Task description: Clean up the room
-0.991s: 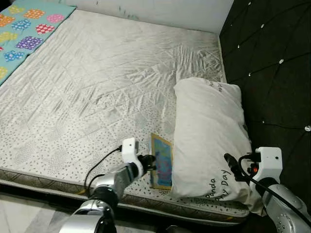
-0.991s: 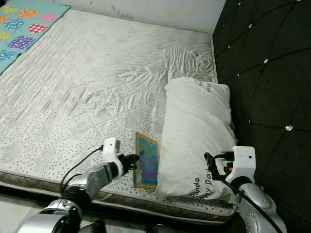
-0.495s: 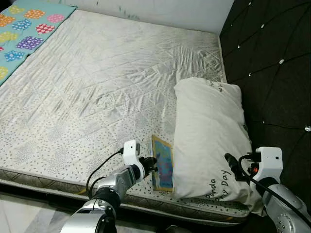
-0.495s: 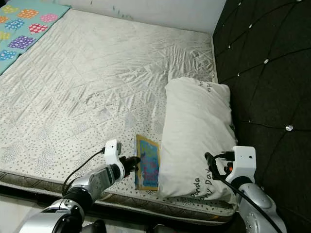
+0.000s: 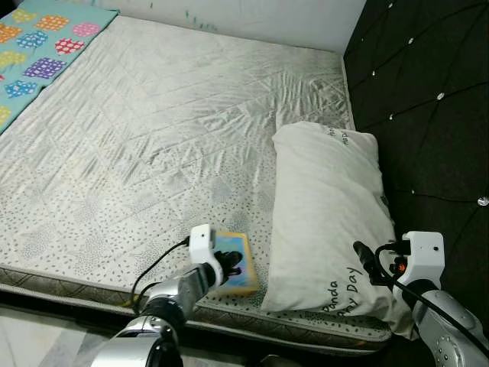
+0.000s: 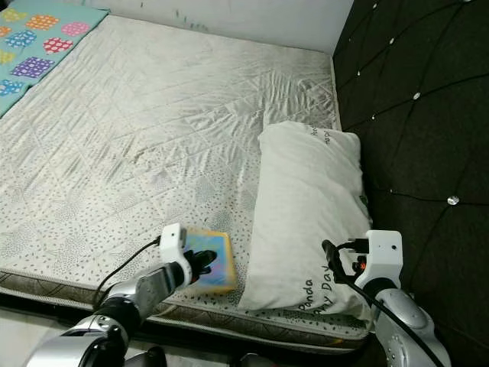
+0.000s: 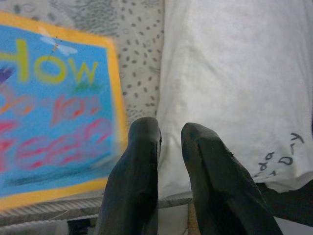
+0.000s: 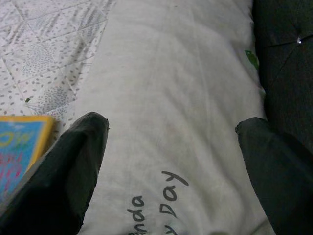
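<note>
**Jaws nearly closed at left, spread wide at right**

Jaws of the left gripper (image 7: 168, 142) stand almost together with a thin gap, and nothing sits between them. It hovers at the near edge of the grey quilted mattress (image 5: 153, 138), just beside the yellow-bordered blue picture book (image 5: 233, 264). That book lies flat near the mattress's front edge, close beside the long white pillow with black lettering (image 5: 328, 214). The right gripper (image 8: 171, 147) has its two black fingers (image 8: 73, 161) set far apart, released, poised over the pillow's near end by the dark tufted headboard (image 5: 428, 115). A patterned turquoise blanket (image 5: 38, 46) lies at the far left corner.
</note>
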Motion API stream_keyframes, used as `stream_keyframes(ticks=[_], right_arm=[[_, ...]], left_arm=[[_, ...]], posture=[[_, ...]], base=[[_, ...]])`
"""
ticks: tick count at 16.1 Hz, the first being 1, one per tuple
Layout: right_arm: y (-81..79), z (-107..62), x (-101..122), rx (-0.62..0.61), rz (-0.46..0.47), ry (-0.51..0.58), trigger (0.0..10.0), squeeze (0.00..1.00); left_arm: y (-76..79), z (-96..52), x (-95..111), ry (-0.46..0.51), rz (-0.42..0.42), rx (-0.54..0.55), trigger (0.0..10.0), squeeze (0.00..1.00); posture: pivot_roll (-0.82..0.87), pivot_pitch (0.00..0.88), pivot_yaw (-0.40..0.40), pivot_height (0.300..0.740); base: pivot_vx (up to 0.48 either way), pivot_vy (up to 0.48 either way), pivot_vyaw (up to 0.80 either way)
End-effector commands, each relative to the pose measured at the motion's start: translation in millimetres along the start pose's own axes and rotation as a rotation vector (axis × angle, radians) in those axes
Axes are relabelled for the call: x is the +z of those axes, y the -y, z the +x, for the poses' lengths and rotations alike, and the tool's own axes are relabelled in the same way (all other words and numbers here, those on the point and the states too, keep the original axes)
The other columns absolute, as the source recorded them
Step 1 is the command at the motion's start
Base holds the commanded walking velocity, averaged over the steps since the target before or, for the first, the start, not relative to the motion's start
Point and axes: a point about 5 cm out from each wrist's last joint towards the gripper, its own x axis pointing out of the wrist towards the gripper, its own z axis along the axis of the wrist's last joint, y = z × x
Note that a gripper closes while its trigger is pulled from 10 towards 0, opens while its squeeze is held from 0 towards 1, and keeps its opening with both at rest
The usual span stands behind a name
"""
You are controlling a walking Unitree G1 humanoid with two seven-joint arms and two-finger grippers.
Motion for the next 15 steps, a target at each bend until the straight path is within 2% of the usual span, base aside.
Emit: stream_keyframes(ticks=[1, 5, 6, 7, 8, 11, 13, 15], right_arm=[[4.4, -1.2, -3, -0.015, 0.005, -0.014, 10.0, 0.00], [3.9, -0.8, -4, -0.015, 0.010, -0.017, 10.0, 0.00], [3.5, -0.4, -5, -0.014, 0.011, -0.018, 10.0, 0.00], [3.1, 0.1, -5, -0.013, 0.012, -0.019, 10.0, 0.00], [2.1, 1.3, -6, -0.011, 0.015, -0.019, 10.0, 0.00], [-2.8, 6.5, -7, -0.002, 0.018, -0.020, 10.0, 0.00], [-8.2, 11.6, -6, 0.009, 0.019, -0.013, 10.0, 0.00], [-12.7, 16.9, -7, 0.013, 0.031, -0.013, 10.0, 0.00]], left_arm=[[-0.8, 0.0, -10, -0.028, -0.014, 0.001, 10.0, 0.04], [0.6, 0.6, -10, -0.028, -0.015, -0.003, 10.0, 0.03], [1.5, 0.9, -9, -0.024, -0.014, -0.004, 10.0, 0.21], [2.3, 1.2, -7, -0.015, -0.017, -0.003, 10.0, 0.83], [3.0, 1.7, -7, -0.005, -0.026, 0.015, 10.0, 1.00], [3.4, 1.4, -10, 0.014, -0.082, 0.078, 10.0, 1.00], [-2.0, -4.2, -10, 0.071, -0.077, 0.133, 10.0, 1.00], [-9.7, -14.2, -17, 0.089, -0.061, 0.196, 10.0, 1.00]], posture=[[-0.30, 0.170, -0.120, 0.740], [-0.30, 0.163, -0.117, 0.740], [-0.30, 0.160, -0.118, 0.740], [-0.30, 0.157, -0.115, 0.740], [-0.29, 0.151, -0.111, 0.740], [-0.26, 0.138, -0.098, 0.740], [-0.24, 0.127, -0.087, 0.740], [-0.21, 0.119, -0.079, 0.740]], base=[[0.000, 0.000, 0.00], [0.000, 0.000, 0.00], [0.000, 0.000, 0.00], [0.000, 0.000, 0.00], [0.000, 0.000, 0.00], [0.000, 0.000, 0.00], [0.000, 0.000, 0.00], [0.000, 0.000, 0.00]])
